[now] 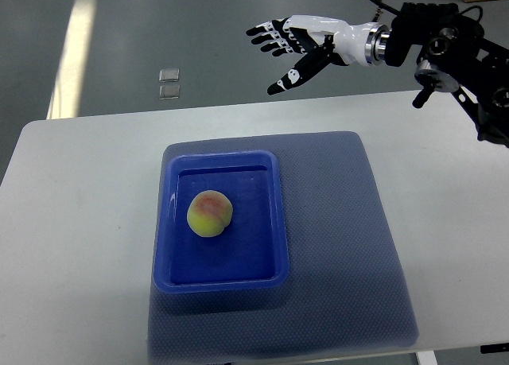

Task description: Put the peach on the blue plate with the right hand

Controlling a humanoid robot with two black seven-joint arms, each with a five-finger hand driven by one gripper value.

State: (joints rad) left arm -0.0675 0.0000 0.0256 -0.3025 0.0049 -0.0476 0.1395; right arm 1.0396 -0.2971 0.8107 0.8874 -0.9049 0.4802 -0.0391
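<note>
A yellow-green peach with a red blush (210, 214) lies inside the blue rectangular plate (270, 222), left of its middle. My right hand (288, 47) is white and black. It is raised beyond the far edge of the table, up and to the right of the plate, well apart from the peach. Its fingers are spread and hold nothing. Its arm (445, 47) comes in from the upper right. The left arm does not show.
The plate stands on a blue-grey mat (358, 246) on a white table (71, 222). Grey floor lies beyond the table's far edge, with two small pale squares (169, 82) on it.
</note>
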